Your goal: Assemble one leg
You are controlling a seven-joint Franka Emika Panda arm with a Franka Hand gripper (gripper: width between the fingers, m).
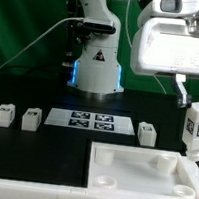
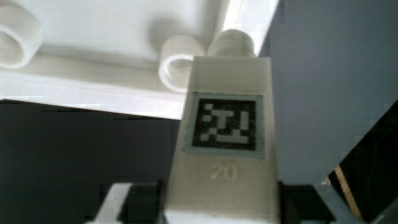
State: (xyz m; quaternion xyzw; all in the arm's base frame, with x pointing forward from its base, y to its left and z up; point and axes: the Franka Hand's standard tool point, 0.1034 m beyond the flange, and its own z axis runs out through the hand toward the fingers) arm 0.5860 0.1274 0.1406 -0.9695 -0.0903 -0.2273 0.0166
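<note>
The black table point(image 1: 26, 149) carries the wide white panel point(image 1: 128, 177), with the marker board point(image 1: 93, 120) behind it. The leg point(image 1: 197, 125) stands upright over the panel's far corner on the exterior view's right, clamped between the fingers point(image 2: 139, 206).

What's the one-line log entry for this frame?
gripper: shut on leg | leg: upright, at panel corner, exterior view's right | seating: cannot tell | three loose legs beside marker board

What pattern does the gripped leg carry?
A black-and-white square tag on the leg; clearest in wrist view.
</note>
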